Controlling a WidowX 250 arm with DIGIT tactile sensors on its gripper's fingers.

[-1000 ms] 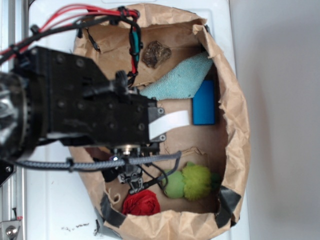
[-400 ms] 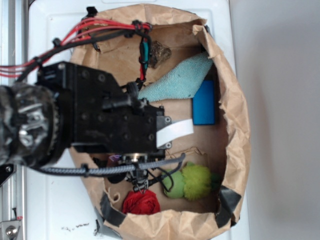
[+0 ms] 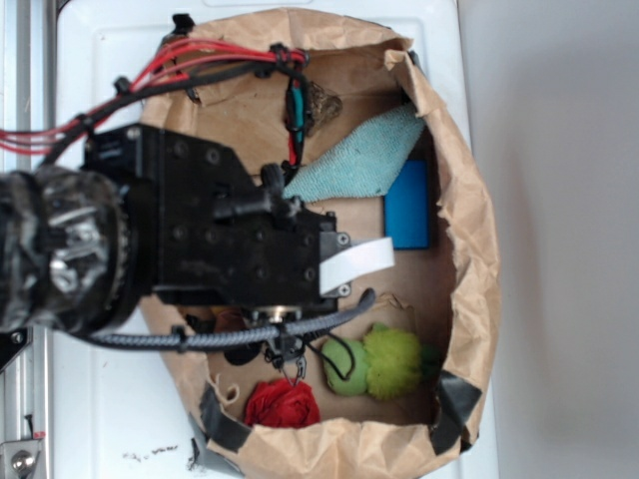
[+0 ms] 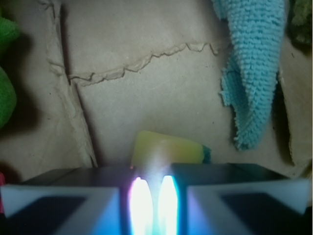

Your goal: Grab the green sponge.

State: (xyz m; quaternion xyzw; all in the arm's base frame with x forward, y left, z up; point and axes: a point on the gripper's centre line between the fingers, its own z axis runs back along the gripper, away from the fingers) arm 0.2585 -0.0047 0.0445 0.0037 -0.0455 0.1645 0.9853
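Crumpled matt brown paper bag (image 3: 469, 230) is looking rough and creased, with torn edges and black tape at the rim. Green toy (image 3: 374, 361) is showing one smooth lobe and one fuzzy lobe; the teal cloth (image 4: 254, 63) is looking like nubby terry. Robot arm (image 3: 200, 244) is appearing as matt black plastic, blue block (image 3: 407, 205) smooth, red cloth (image 3: 282, 404) soft.

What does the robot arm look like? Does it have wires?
The arm is made of chunky black blocks dotted with screws, with a shiny silver round part at the left. A bundle of red wires loops over its top, and a black braided cable runs underneath. A white flat piece sticks out at its front.
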